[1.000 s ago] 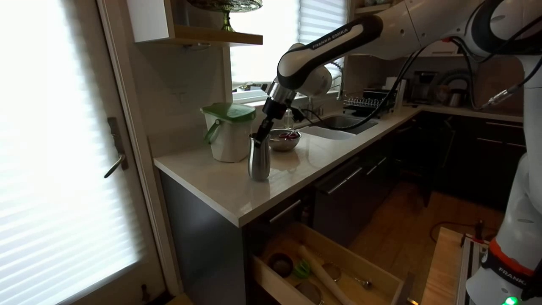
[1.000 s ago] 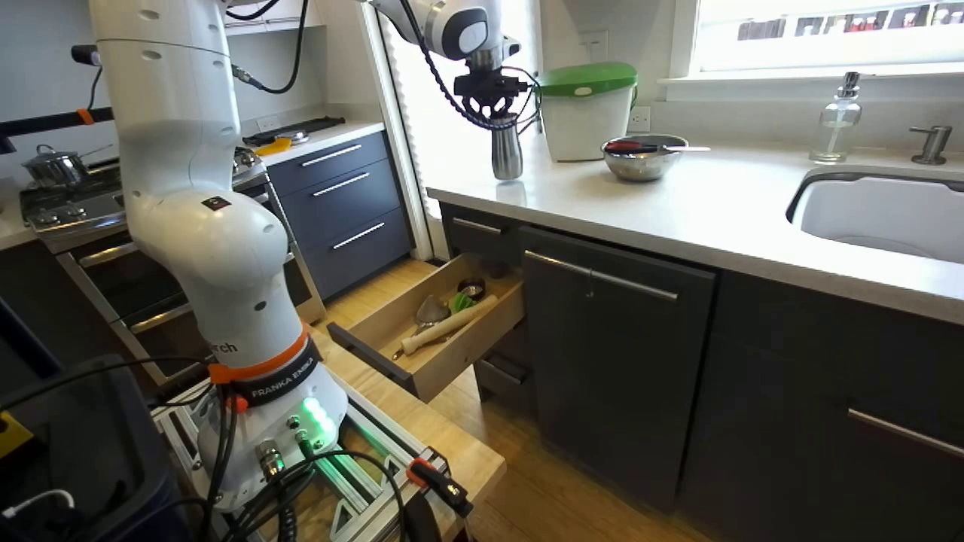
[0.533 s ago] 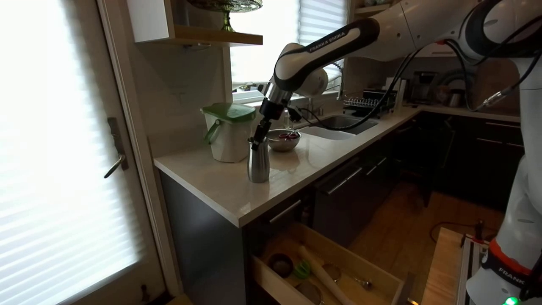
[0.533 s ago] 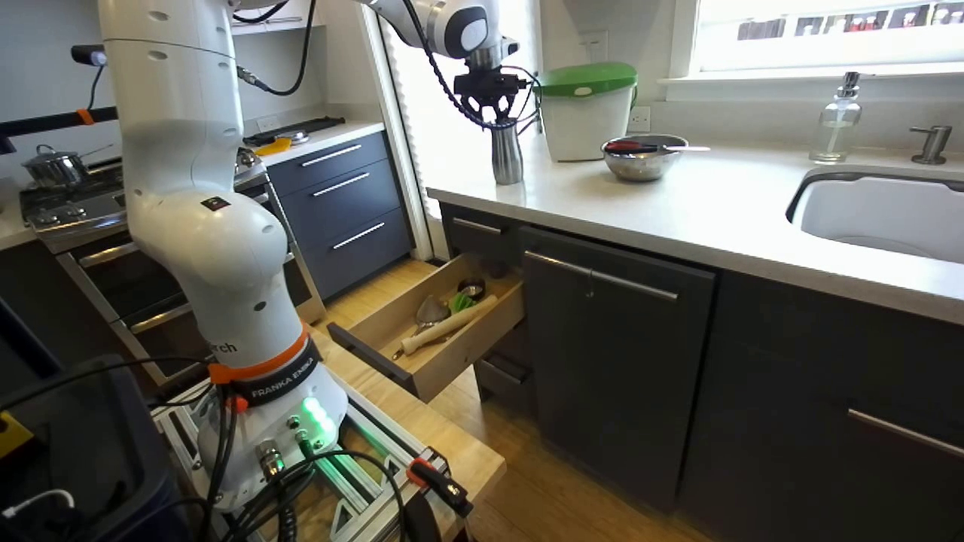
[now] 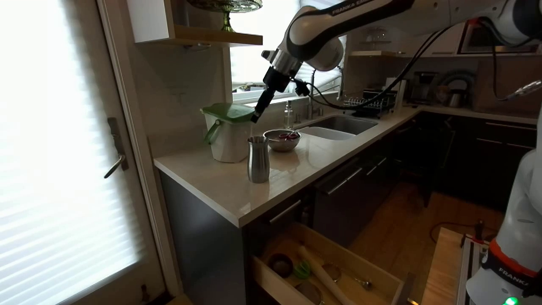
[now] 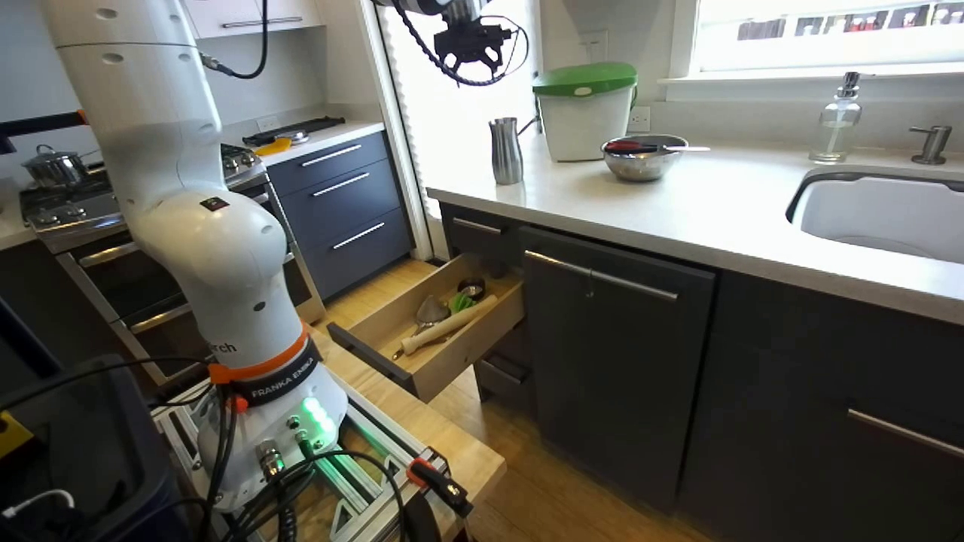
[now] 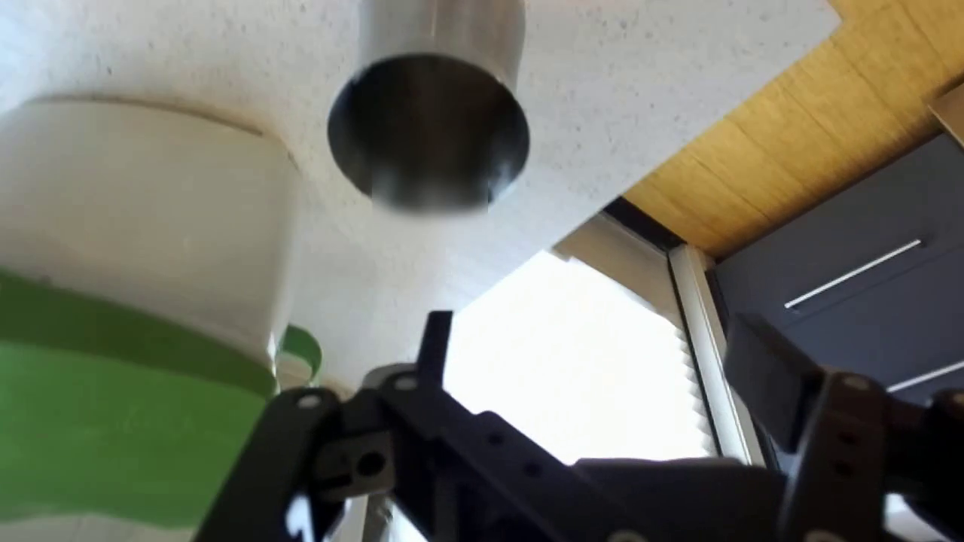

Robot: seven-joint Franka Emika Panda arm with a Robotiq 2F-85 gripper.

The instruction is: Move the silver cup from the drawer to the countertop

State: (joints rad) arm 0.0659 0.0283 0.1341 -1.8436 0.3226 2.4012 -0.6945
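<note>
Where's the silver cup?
In an exterior view, just left of centre, the silver cup stands upright on the countertop, in front of the bin on its left and the bowl on its right.

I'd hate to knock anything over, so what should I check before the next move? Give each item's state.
1. Tall, rounded silver metal cup standing upright on the cream-white, square-edged stone countertop: ok.
2. Black two-fingered gripper open: ok.
3. Gripper clear of the cup: ok.
4. Wide, dark-grey-fronted light-wood drawer shut: not ok, pulled out.
5. Cup empty inside: cannot tell, too dark.
</note>
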